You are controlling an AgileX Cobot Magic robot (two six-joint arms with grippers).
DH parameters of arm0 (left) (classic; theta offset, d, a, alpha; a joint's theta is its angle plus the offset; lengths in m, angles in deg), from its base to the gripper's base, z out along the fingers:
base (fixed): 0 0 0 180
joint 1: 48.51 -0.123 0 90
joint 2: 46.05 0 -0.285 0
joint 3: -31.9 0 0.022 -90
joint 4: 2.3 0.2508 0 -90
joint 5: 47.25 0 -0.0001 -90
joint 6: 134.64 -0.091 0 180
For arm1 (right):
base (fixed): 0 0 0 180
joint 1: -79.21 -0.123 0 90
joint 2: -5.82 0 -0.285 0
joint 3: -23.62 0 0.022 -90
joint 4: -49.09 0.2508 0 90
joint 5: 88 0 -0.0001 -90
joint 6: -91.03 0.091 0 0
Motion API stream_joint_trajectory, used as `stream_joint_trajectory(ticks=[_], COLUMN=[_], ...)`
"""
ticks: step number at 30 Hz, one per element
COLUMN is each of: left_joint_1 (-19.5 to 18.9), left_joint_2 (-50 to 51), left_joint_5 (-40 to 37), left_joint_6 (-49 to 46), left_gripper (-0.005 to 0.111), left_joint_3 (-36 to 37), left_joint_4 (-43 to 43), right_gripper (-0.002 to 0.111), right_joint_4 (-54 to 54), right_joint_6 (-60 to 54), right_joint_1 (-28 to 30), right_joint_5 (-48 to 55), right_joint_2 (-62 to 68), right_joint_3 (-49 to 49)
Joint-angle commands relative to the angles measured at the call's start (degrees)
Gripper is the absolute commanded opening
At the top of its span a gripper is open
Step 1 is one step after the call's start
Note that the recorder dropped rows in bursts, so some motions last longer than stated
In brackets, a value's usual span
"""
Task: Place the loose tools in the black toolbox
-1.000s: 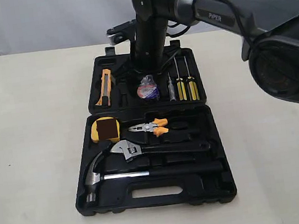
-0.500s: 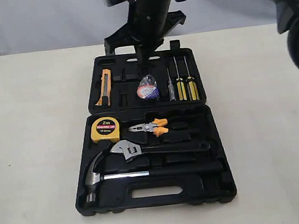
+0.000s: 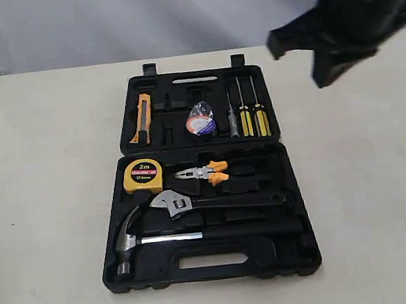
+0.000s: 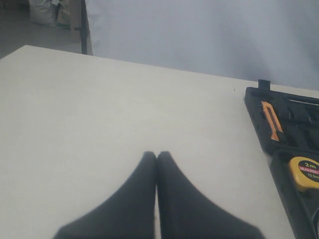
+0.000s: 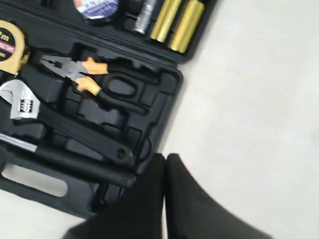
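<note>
On the pale surface [image 3: 41, 182] the black toolbox [image 3: 277, 251] lies open, both halves flat. Read the exterior view as a dial centred on the case. The hammer [image 3: 185, 237] rests in the near half, its steel head at about seven o'clock and its black handle running toward four. Just beyond it lies the wrench [image 3: 218, 202], with its silver head left of centre and its dark handle pointing toward three. The tape roll [image 3: 200, 120] sits in the far half at twelve o'clock, between a utility knife [image 3: 142, 119] at eleven and three screwdrivers [image 3: 247, 115] at one. A yellow tape measure [image 3: 143, 174] is at ten, and orange-handled pliers [image 3: 204, 173] lie close to the centre.

At two o'clock the right arm [image 3: 354, 17] shows only as a dark blur, raised and well apart from the case. The right end effector [image 5: 165, 159] has its fingers pressed together and pinches nothing. Its wrist view looks down on the near half, with the tips just off the case's edge beside the handle ends of the wrench and hammer, touching neither. The left end effector [image 4: 157, 155] is also pressed together and empty, over bare surface. In its wrist view one corner of the toolbox, with the knife and tape measure, is well apart from the tips.
</note>
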Motion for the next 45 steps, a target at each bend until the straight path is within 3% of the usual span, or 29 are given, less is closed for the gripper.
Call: stream_joint_trajectory(ticks=[1,8,20,26,32,41,45], left_joint_1=[-0.2,-0.2,-0.2,-0.2,-0.2,-0.2,-0.2], left_joint_2=[-0.5,-0.5,-0.5,-0.5,-0.5,-0.5,-0.5], left_joint_5=[1.0,1.0,1.0,1.0,1.0,1.0,1.0], left_joint_6=[0.6,0.6,0.6,0.6,0.6,0.6,0.6], left_gripper=[0.001,0.001,0.001,0.001,0.001,0.001,0.001], left_joint_3=[0.5,0.5,0.5,0.5,0.5,0.5,0.5], left_joint_4=[-0.8,-0.8,-0.8,-0.8,-0.8,-0.8,-0.8], right_gripper=[0.000,0.000,0.000,0.000,0.000,0.000,0.000], right_joint_4=[-0.8,-1.2,-2.6,-3.5,-4.3,-5.1,-4.5], right_joint_6=[1.0,1.0,-0.2,-0.4,-0.4,-0.4,0.0], right_joint_1=[3.3,3.3,3.6,12.3,20.1,20.9,20.9], right_joint_5=[-4.6,-24.4,-25.2,-31.5,-34.6,-43.5,-45.8], right_joint_2=[-17.1,-40.1,-72.0,-86.8,-87.7,-88.1,-88.1], right_joint_3=[14.7,36.5,51.6,57.5,64.4,77.0,77.5])
